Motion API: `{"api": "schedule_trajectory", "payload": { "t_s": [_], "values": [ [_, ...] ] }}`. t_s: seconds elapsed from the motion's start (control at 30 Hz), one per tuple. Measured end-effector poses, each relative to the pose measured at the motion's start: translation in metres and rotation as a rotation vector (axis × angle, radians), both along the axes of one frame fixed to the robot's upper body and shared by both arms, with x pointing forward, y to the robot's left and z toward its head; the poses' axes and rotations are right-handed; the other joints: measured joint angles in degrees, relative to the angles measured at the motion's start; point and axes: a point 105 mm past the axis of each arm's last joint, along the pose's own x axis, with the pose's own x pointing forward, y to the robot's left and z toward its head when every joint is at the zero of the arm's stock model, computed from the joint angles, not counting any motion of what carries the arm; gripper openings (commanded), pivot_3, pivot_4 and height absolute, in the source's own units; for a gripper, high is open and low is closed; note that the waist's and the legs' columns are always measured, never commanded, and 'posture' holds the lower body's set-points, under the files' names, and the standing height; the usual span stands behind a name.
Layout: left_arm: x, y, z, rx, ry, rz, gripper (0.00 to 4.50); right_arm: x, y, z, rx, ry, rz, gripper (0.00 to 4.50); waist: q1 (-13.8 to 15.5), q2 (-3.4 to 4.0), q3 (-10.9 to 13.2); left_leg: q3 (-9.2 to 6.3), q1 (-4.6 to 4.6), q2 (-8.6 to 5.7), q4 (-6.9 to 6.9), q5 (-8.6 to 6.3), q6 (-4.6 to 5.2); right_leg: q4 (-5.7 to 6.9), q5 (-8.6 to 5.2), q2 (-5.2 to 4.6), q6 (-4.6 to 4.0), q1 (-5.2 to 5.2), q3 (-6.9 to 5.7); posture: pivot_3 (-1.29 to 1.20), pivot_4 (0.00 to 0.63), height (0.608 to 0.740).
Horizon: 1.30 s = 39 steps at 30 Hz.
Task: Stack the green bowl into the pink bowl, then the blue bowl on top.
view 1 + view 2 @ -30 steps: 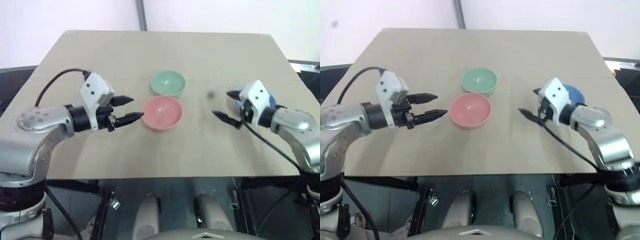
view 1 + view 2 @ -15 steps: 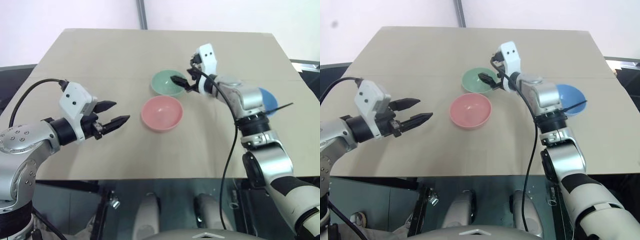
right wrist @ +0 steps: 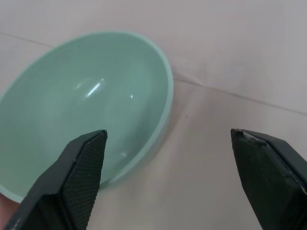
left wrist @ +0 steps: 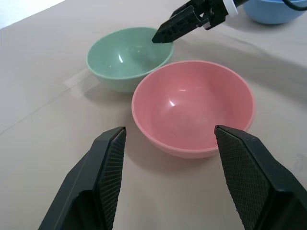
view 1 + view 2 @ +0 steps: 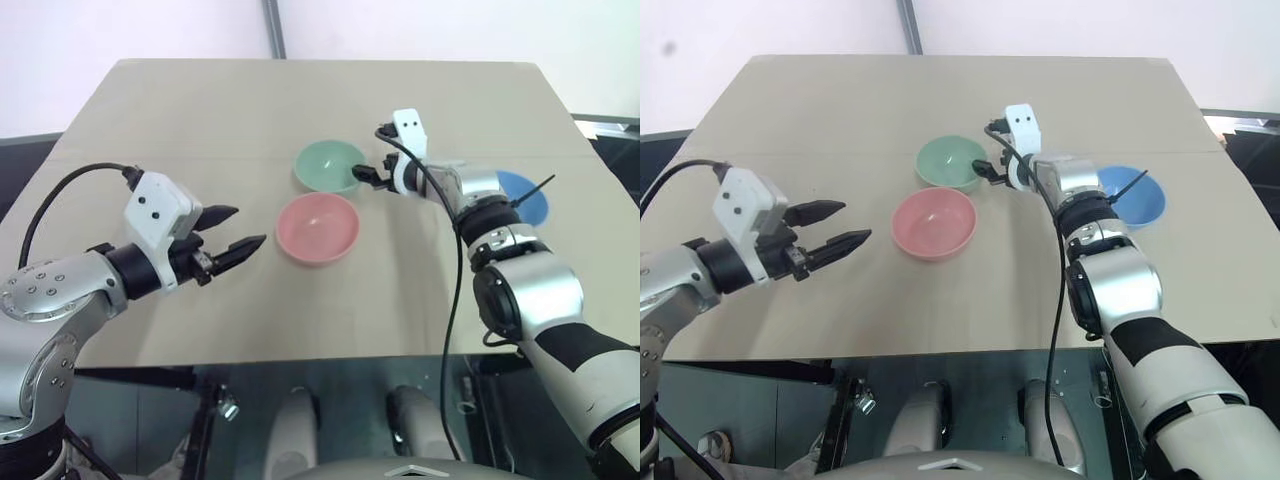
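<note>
Three bowls stand on a flat tan table (image 5: pixel 200 110), each upright, the green and pink ones touching and the blue one apart. The green bowl (image 5: pixel 328 166) sits toward the middle of the tabletop, the pink bowl (image 5: pixel 317 227) just in front of it and nearer the robot with their rims touching, and the blue bowl (image 5: pixel 1128 195) lies well off to the right, partly hidden behind the right arm and crossed by a black cable (image 5: pixel 1132 187). The right gripper (image 5: pixel 372 172) is stretched out over the table at the green bowl's right rim, its two black fingers spread wide with that rim between them; in the right wrist view one finger (image 3: pixel 72 182) lies over the bowl's edge and the other over bare table. The left gripper (image 5: pixel 232 232) hangs to the left of the pink bowl, apart from it, fingers parted and empty, pointing toward that bowl. A faint seam or strip of tape (image 4: pixel 76 79) runs across the tabletop beside the green bowl. Behind the table stands a pale wall with a dark upright post (image 5: pixel 271 28).
</note>
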Motion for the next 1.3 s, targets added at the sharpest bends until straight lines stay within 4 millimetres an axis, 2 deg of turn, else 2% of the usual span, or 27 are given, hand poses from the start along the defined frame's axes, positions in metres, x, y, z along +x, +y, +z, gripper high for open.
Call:
{"api": "schedule_trajectory", "payload": {
  "t_s": [0.03, 0.13, 0.43, 0.53, 0.63, 0.7, 0.77, 0.87, 1.0, 1.1, 1.2, 1.3],
  "values": [
    [0.000, 0.000, 0.000, 0.001, -0.002, 0.003, 3.18, 0.000, 0.000, -0.002, 0.003, 0.008, 0.003, 3.68, 0.0, 0.00, 0.0, 0.00, 0.00, 0.00, 0.00, 0.00, 0.00, 0.00, 0.00, 0.00, 0.00, 0.00, 0.00, 0.00, 0.150, 0.740],
    [-0.002, -0.002, -0.002, -0.003, 0.002, 0.005, 3.18, -0.002, 0.003, -0.002, 0.008, 0.017, 0.020, 2.16, -0.1, 0.03, 0.0, 0.00, 0.00, 0.00, -0.01, 0.00, 0.00, -0.01, 0.00, 0.00, 0.00, -0.01, 0.00, 0.00, 0.150, 0.740],
    [-0.003, -0.003, -0.003, -0.008, -0.004, 0.016, 3.18, -0.005, 0.020, 0.021, 0.008, -0.095, 0.130, 2.16, -0.1, 0.05, 0.0, 0.00, 0.00, 0.00, -0.05, 0.00, 0.00, -0.04, 0.00, 0.00, 0.00, -0.01, 0.00, 0.00, 0.150, 0.740],
    [-0.003, -0.003, -0.004, -0.010, -0.002, 0.016, 3.18, -0.015, 0.035, 0.055, -0.031, -0.326, 0.279, 2.16, -0.1, 0.13, 0.1, 0.01, 0.00, 0.00, -0.14, 0.00, 0.00, -0.08, 0.00, 0.00, 0.00, -0.03, 0.00, 0.00, 0.150, 0.740],
    [-0.003, -0.003, -0.004, -0.010, -0.004, 0.014, 3.18, -0.033, 0.039, 0.075, -0.147, -0.564, 0.452, 2.16, 0.2, 0.12, 0.1, 0.00, 0.01, 0.00, -0.21, 0.00, -0.01, -0.17, 0.00, -0.01, 0.01, -0.02, -0.03, 0.00, 0.150, 0.740],
    [-0.003, -0.002, -0.005, -0.011, -0.001, 0.015, 3.18, -0.056, 0.038, 0.071, -0.247, -0.700, 0.643, 2.16, 0.3, 0.10, 0.1, 0.01, 0.00, 0.00, -0.23, 0.00, -0.01, -0.26, 0.00, -0.02, 0.01, 0.02, -0.03, 0.00, 0.150, 0.740],
    [-0.003, -0.002, -0.005, -0.011, -0.003, 0.015, 3.18, -0.078, 0.035, 0.056, -0.354, -0.783, 0.833, 2.16, 0.3, 0.11, 0.1, 0.02, -0.01, 0.00, -0.23, 0.00, -0.01, -0.29, 0.00, -0.03, 0.01, 0.01, -0.02, 0.00, 0.150, 0.740],
    [-0.003, -0.003, -0.004, -0.010, -0.007, 0.013, 3.18, -0.097, 0.028, 0.031, -0.572, -0.857, 1.069, 2.16, 0.1, 0.14, 0.1, 0.03, 0.04, 0.01, -0.25, 0.00, -0.02, -0.26, 0.00, -0.02, 0.01, 0.01, -0.02, 0.00, 0.150, 0.740],
    [-0.004, -0.002, -0.008, -0.010, 0.004, 0.015, 3.18, -0.096, 0.021, 0.013, -0.719, -0.886, 1.168, 2.16, -0.2, 0.13, 0.1, 0.06, 0.14, 0.01, -0.26, 0.00, -0.02, -0.17, 0.00, 0.00, 0.00, 0.01, 0.04, 0.00, 0.150, 0.740],
    [-0.006, -0.001, -0.011, -0.005, 0.013, 0.023, 3.18, -0.084, 0.022, 0.009, -0.818, -0.892, 1.159, 2.99, -0.2, 0.15, 0.1, 0.08, 0.15, 0.01, -0.25, 0.03, -0.06, -0.11, 0.00, 0.00, -0.01, 0.00, 0.08, 0.00, 0.150, 0.740],
    [-0.010, 0.001, -0.013, 0.003, 0.016, 0.035, 3.18, -0.073, 0.024, 0.019, -0.868, -0.915, 1.124, 4.39, 0.0, 0.16, 0.1, 0.07, 0.14, 0.01, -0.26, 0.03, -0.07, -0.14, -0.01, -0.01, -0.02, 0.00, 0.07, 0.00, 0.150, 0.740],
    [-0.014, 0.003, -0.011, 0.007, 0.007, 0.051, 3.18, -0.072, 0.028, 0.027, -0.823, -0.929, 1.103, 4.46, 0.0, 0.16, 0.1, 0.07, 0.13, 0.00, -0.26, 0.03, -0.07, -0.14, -0.01, -0.02, -0.02, 0.01, 0.07, 0.00, 0.150, 0.740]
  ]
}}
